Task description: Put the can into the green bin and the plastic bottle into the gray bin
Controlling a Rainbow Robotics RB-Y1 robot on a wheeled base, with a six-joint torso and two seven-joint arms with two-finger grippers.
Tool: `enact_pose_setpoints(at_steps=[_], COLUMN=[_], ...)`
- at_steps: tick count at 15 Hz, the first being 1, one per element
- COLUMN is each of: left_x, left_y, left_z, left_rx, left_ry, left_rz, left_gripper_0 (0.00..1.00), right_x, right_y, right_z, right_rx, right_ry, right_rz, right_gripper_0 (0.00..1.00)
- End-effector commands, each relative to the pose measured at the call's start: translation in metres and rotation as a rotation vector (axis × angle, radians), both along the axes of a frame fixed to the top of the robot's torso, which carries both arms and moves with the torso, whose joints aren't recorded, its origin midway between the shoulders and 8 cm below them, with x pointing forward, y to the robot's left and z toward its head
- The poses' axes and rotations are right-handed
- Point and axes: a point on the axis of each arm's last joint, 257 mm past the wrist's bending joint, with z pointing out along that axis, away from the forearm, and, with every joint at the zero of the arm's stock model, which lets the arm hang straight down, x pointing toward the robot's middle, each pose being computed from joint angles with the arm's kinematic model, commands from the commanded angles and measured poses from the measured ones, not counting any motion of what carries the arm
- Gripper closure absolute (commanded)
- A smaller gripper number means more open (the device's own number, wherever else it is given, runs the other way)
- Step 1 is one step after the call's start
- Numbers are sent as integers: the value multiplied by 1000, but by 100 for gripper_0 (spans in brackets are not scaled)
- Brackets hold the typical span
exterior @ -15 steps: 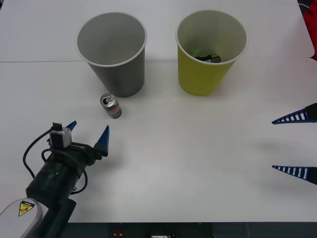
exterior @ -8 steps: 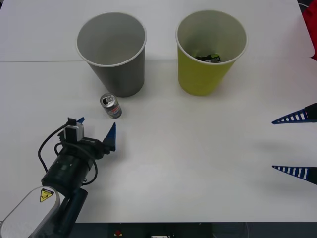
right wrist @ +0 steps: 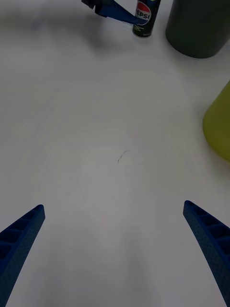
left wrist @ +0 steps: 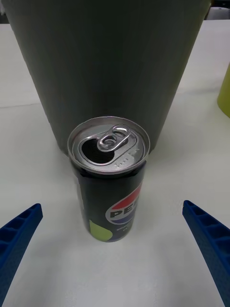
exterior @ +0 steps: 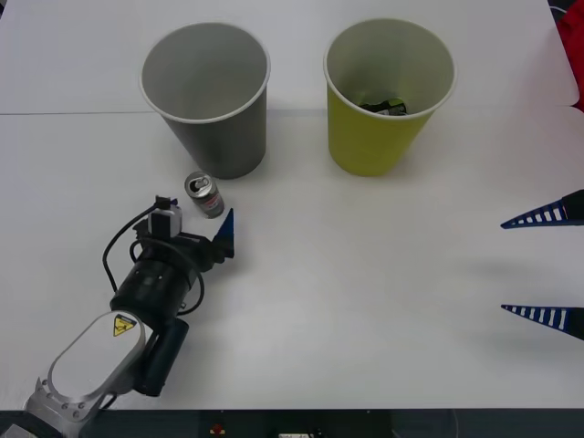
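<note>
Can upright on tabletop, long axis vertical, pull-tab end up, opened. Stands just near-side of gray bin, close to its base, apparently not touching. Green bin well to the right, far side of tabletop, with a dark item at its bottom.

Left tool fingers apart, nothing between them. Sits just near of can and roughly in line with it in front view. In left wrist view can centred in the gap between both fingers, still beyond the tips, logo facing the tool.

Right tool at right edge, fingers apart, idle, well away from can. Left arm clearly the nearer one.

Judgement: approach line runs from tool toward far side, straight at can; short forward advance should bring the fingers to either side of the body for a side grasp. Gray bin wall directly behind can, so little room for overshoot.
</note>
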Motion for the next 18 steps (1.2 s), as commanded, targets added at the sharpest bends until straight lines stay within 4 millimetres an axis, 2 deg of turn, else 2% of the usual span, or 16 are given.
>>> enact_pose_setpoints(at_steps=[1, 7, 14, 15, 16, 17, 18], left_x=[12, 40, 50, 50, 49, 49, 49], left_y=[-6, -13, -17, -18, -18, -18, -18], left_z=[0, 1, 4, 5, 4, 4, 4], left_rx=[1, 7, 4, 4, 4, 6, 10], left_ry=[-1, -1, -4, -5, -3, -4, -6], left_rz=[-5, 5, 2, -1, 0, -1, -1], left_gripper_0=[0, 0, 0, 28, 76, 100, 100], right_x=[0, 0, 0, 0, 0, 0, 0], right_y=[0, 0, 0, 0, 0, 0, 0], right_z=[0, 0, 0, 0, 0, 0, 0], right_rx=[0, 0, 0, 0, 0, 0, 0], right_ry=[0, 0, 0, 0, 0, 0, 0], right_rz=[0, 0, 0, 0, 0, 0, 0], right_gripper_0=[0, 0, 0, 0, 0, 0, 0])
